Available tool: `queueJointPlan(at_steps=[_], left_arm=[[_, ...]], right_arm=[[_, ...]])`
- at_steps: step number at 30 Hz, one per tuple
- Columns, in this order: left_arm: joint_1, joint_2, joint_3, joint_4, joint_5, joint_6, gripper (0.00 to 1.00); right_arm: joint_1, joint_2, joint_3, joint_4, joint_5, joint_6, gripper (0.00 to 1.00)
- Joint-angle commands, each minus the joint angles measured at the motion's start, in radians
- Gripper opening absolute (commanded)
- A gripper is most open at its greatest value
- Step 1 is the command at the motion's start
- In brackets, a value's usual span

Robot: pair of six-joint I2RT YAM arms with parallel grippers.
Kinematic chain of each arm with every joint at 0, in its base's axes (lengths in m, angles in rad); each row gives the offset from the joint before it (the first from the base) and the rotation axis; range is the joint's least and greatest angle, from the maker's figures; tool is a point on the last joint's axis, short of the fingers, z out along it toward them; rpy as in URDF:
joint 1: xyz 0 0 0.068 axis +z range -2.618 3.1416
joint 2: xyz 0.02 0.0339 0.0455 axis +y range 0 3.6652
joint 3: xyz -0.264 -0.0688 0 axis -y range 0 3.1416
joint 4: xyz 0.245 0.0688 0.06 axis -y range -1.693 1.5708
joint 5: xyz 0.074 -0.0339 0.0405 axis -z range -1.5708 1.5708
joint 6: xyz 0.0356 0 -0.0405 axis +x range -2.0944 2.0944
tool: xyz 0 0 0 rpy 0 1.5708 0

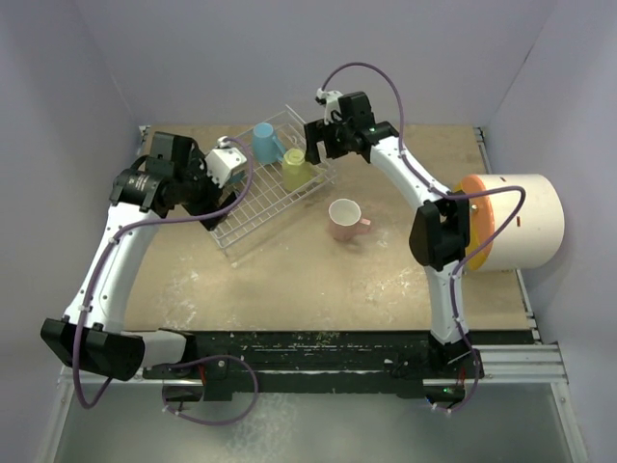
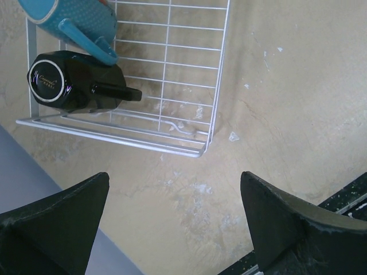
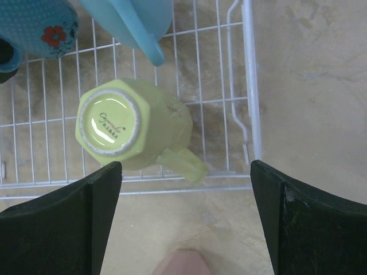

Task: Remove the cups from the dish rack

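The dish rack is white wire. At the centre of the right wrist view the yellow-green mug shows a pale base ring with script lettering. Top centre is a plain light blue mug; upper left, a deeper blue mug with fine white dots and a red flower. The black mug is glossy, its base ringed white. The pink mug is pale inside. The table is mottled tan, the big cylinder cream with an orange face.

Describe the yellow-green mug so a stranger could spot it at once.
Find the white wire dish rack on the tan table. Near its right-hand corner sits the yellow-green mug, bottom up with its handle toward the rack's edge. It alone is yellow-green; the blue mugs are its neighbours.
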Motion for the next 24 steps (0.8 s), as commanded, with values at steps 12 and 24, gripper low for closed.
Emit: queueJointPlan(at_steps=[12,24], left_arm=[[0.144,-0.004,-0.051,0.109,0.098,0.021,0.99],[0.147,-0.015,-0.075,0.129,0.119,0.003,0.99]], right_arm=[[0.025,0.01,0.0,0.101,0.005,-0.04,0.83],[0.112,-0.109,-0.078,0.141,0.12,-0.074,0.79]])
